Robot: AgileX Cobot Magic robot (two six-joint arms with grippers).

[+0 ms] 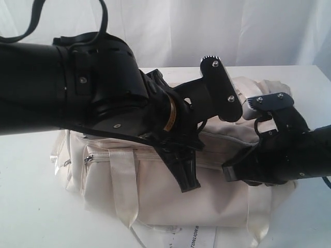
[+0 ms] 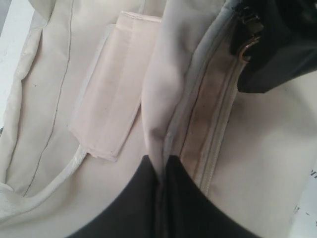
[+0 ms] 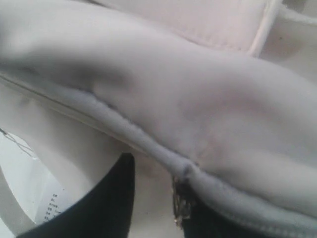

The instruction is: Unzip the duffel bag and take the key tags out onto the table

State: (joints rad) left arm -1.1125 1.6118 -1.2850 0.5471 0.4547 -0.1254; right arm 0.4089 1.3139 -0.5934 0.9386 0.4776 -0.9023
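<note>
The cream duffel bag [image 1: 155, 196] lies on the white table [image 1: 31, 206]. My left gripper [image 1: 189, 183] [image 2: 161, 168] is shut on a raised fold of the bag's top fabric, right beside the grey zipper [image 2: 198, 99]. My right gripper [image 1: 231, 173] [image 3: 156, 183] is at the bag's right end with its jaws apart. The metal zipper pull [image 3: 181, 206] [image 2: 246, 47] hangs against one dark finger [image 3: 208, 223]. The other finger [image 3: 111, 198] stands clear of it across a gap. The key tags are hidden.
A satin strap handle [image 1: 121, 181] hangs down the bag's front, beside a side-pocket zipper [image 1: 103, 155]. A white printed paper tag [image 1: 191, 237] lies at the table's near edge. A white curtain [image 1: 207, 31] hangs behind. My left arm [image 1: 62, 88] blocks much of the bag's top.
</note>
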